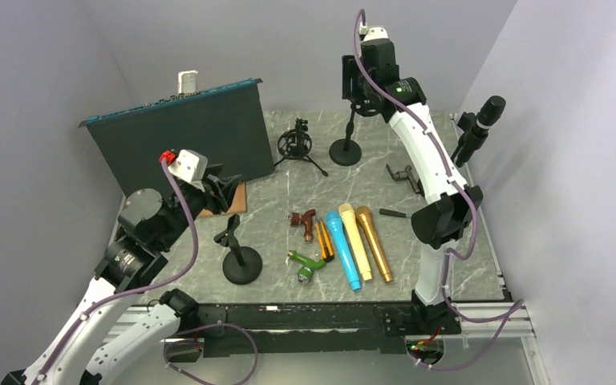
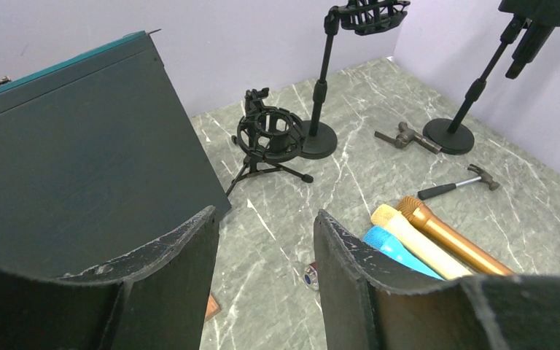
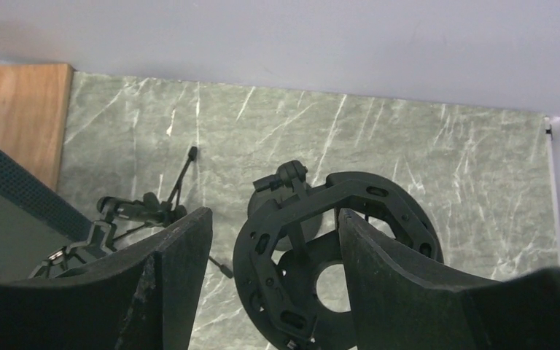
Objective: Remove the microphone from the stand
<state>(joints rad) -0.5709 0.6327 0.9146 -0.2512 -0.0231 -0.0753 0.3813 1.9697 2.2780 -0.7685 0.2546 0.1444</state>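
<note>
A black microphone [image 1: 483,120] sits tilted in a clip stand [image 1: 467,148] at the far right wall. In the left wrist view its body [image 2: 531,40] hangs at the top right, over the stand's round base [image 2: 448,135]. My right gripper [image 1: 358,87] is open at the back of the table, well left of the microphone. It hovers over an empty shock-mount ring [image 3: 335,255] on a second stand [image 1: 345,149], and the ring shows between its fingertips [image 3: 273,219]. My left gripper [image 1: 226,186] is open and empty over the table's left side [image 2: 265,215].
A dark panel [image 1: 184,140] stands at the back left, and a small tripod mount [image 1: 295,144] is beside it. An empty clip stand [image 1: 241,261] is front left. Blue [image 1: 343,249], cream [image 1: 356,241] and gold [image 1: 374,242] microphones and small hammers [image 1: 308,266] lie mid-table.
</note>
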